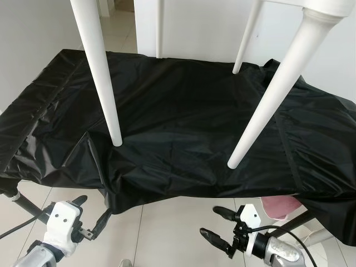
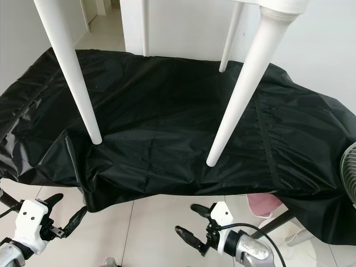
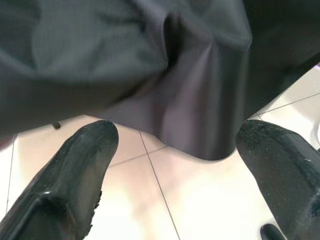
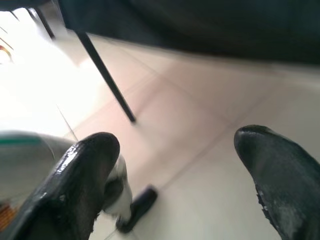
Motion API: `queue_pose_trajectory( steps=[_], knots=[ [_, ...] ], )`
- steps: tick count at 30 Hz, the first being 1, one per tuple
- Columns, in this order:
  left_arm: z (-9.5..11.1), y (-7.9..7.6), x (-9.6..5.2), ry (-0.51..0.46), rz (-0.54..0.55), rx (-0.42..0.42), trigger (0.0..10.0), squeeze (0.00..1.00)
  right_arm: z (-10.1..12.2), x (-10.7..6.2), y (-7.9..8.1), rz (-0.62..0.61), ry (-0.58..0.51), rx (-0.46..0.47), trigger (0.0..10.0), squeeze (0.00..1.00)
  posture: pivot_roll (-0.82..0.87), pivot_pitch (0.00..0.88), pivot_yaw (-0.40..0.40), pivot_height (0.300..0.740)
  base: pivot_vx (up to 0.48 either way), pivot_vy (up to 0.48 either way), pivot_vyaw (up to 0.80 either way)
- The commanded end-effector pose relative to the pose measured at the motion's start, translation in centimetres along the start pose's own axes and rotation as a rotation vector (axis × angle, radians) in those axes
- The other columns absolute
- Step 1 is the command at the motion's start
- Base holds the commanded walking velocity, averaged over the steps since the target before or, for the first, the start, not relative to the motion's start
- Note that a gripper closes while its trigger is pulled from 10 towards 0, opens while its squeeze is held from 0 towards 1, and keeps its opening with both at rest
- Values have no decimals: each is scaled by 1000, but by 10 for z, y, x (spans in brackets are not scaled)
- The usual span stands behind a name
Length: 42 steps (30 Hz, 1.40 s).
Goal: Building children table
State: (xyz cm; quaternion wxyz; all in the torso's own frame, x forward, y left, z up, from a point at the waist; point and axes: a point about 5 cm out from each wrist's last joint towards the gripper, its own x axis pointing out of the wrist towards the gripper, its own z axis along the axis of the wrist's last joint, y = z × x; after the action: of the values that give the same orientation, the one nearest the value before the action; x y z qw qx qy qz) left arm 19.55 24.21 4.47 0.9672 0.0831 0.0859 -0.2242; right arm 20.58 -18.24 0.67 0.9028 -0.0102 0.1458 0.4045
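A white children's table stands on a surface draped in black cloth [image 1: 183, 105]. Its near left leg [image 1: 103, 72] and near right leg [image 1: 272, 94] rest on the cloth, with two far legs [image 1: 159, 28] behind. A corner of its white top [image 1: 325, 8] shows at the upper right. My left gripper [image 1: 92, 214] hangs open below the cloth's front edge, holding nothing. My right gripper [image 1: 210, 221] is open too, high over the floor. In the left wrist view the hanging cloth [image 3: 200, 100] lies just past the fingers [image 3: 80, 165].
Pale floor tiles [image 1: 167, 233] lie under both grippers. A black metal leg [image 4: 107, 80] of the draped surface stands beyond the right gripper, another [image 1: 22, 203] at the left. A pink object [image 1: 278, 207] sits under the cloth's right side; a fan grille [image 2: 349, 172] is at the far right.
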Motion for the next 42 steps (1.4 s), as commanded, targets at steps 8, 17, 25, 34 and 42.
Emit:
queue_pose_trajectory(
  steps=[8,17,25,34,42],
  knots=[
    [-49,-7,2,183,60,-104,10000,0,-45,-8,-16,-314,171,175,10000,0,178,99,-32,740,0,0,0],
    [-78,-12,4,296,148,-292,10000,0,-57,-5,-28,-507,276,296,10000,0,167,94,-42,740,0,0,0],
    [-97,-21,13,424,241,-385,10000,0,-68,12,-12,-540,374,334,10000,0,163,97,-49,740,0,0,0],
    [-110,-28,12,566,336,-377,10000,0,-90,2,6,-633,458,405,10000,0,115,107,-12,740,0,0,0],
    [-115,-35,11,639,292,-360,10000,0,-102,-6,16,-671,513,432,10000,0,71,85,50,740,0,0,0]
  ],
)
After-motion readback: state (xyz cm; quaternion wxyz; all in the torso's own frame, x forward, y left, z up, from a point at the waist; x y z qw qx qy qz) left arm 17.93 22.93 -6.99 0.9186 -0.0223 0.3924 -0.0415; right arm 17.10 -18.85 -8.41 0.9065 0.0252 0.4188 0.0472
